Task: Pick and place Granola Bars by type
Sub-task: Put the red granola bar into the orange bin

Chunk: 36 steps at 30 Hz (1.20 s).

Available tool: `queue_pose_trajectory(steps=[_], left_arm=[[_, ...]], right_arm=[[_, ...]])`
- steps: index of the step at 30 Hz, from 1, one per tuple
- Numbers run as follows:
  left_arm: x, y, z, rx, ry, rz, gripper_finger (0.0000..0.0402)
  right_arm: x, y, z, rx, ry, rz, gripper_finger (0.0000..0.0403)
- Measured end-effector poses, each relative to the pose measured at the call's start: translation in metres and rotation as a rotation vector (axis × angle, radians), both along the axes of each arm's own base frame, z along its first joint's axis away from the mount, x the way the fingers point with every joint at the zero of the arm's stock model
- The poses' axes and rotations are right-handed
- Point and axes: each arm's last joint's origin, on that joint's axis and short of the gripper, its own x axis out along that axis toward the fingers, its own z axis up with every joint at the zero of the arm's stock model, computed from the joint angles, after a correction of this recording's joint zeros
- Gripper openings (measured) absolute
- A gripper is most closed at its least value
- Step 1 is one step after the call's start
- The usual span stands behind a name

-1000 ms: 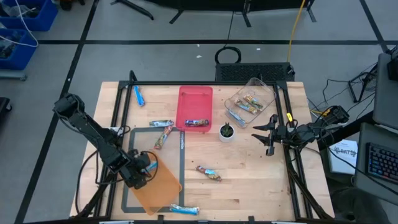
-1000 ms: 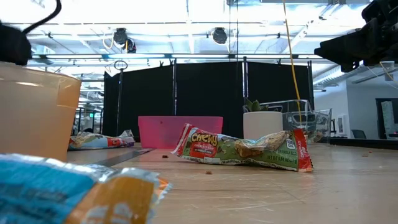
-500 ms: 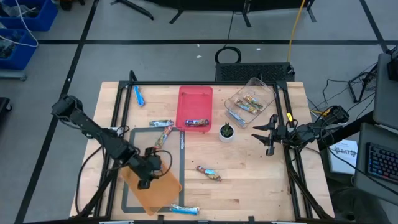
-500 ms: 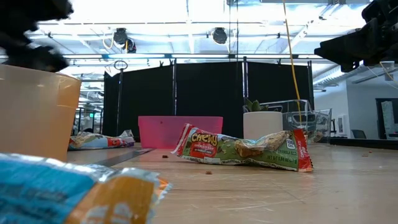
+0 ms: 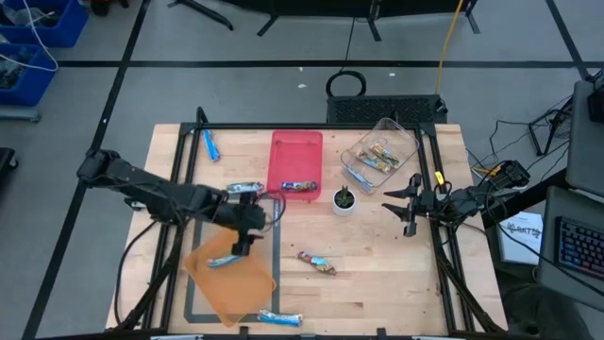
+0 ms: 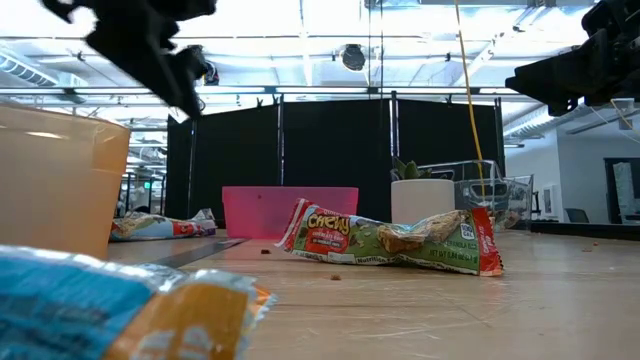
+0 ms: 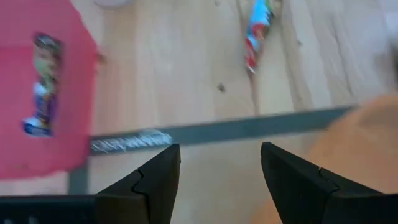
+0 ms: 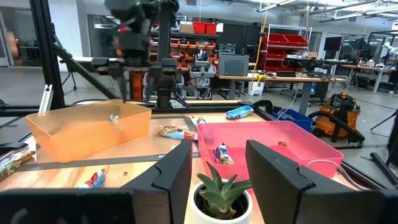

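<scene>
In the high view my left gripper hangs open above the grey mat, between the orange bin and the pink tray. A blue bar lies in the orange bin. One multicolour bar lies in the pink tray, also in the left wrist view. Tan bars lie in the clear bin. Loose bars lie flat on the table: one multicolour, two blue, one more by my left gripper. My right gripper waits open right of the plant.
The potted plant in a white cup stands between the pink tray and my right gripper, close before it in the right wrist view. The clear bin sits far right. A black frame borders the table. Bare wood lies near right.
My left gripper has risen from inside the orange bin and swung toward the far right, toward the pink tray. A blue bar now lies in the bin where the gripper was. My right arm has kept still.
</scene>
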Motion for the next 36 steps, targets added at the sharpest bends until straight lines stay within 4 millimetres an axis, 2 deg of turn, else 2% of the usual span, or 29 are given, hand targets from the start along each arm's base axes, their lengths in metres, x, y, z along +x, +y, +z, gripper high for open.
queue_pose_trajectory(steps=[7,15,24,28,36], left_arm=[[0.013,0.025,0.021,0.037,-0.067,0.003,0.0228],[0.020,0.040,0.043,0.102,-0.123,-0.028,0.0228],[0.028,0.035,0.051,0.171,-0.132,-0.225,0.0228],[0.032,0.035,0.045,0.168,-0.095,-0.235,0.0228],[0.051,0.033,0.047,0.185,0.002,-0.248,0.0228]], right_arm=[[0.000,0.000,0.000,0.000,0.000,0.000,0.0142],[0.000,0.000,0.000,0.000,0.000,0.000,0.0142],[0.000,0.000,0.000,0.000,0.000,0.000,0.0142],[0.000,0.000,0.000,0.000,0.000,0.000,0.0142],[0.000,0.000,0.000,-0.001,0.001,0.000,0.0142]])
